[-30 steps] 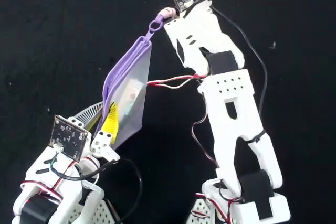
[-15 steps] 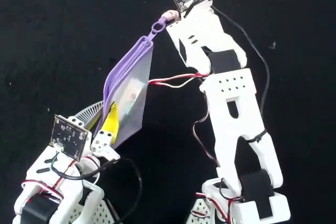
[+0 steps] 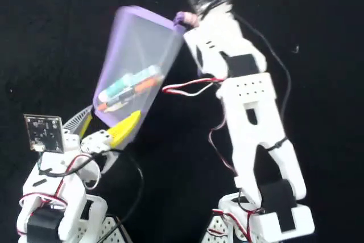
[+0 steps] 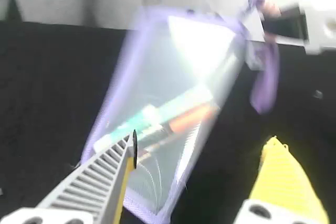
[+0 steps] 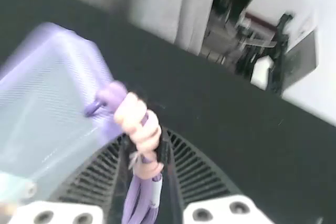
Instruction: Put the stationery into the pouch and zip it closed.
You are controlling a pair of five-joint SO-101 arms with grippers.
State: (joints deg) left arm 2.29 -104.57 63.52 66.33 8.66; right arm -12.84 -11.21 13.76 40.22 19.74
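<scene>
Change in the last second: the pouch [image 3: 139, 55] was stretched edge-on between both tools. It has now swung round broad face up, and my left tool has opened wide at its lower corner. I read that as the left side letting go, so the pouch hangs over the bench [image 3: 318, 55] from its top corner only. Pens [image 3: 128, 88] lie across the middle of the pouch, inside it. So loading looks done, and the zip looks run to the end, but I can't confirm the seam is fully shut. Left tool [image 4: 202, 139]: jaws wide apart, holding nothing, lower corner of the pouch just beyond them. Right tool [image 5: 146, 150]: clamped tight on the zip pull [image 5: 134, 116] at the pouch's top corner, purple strap trailing between the jaws.
</scene>
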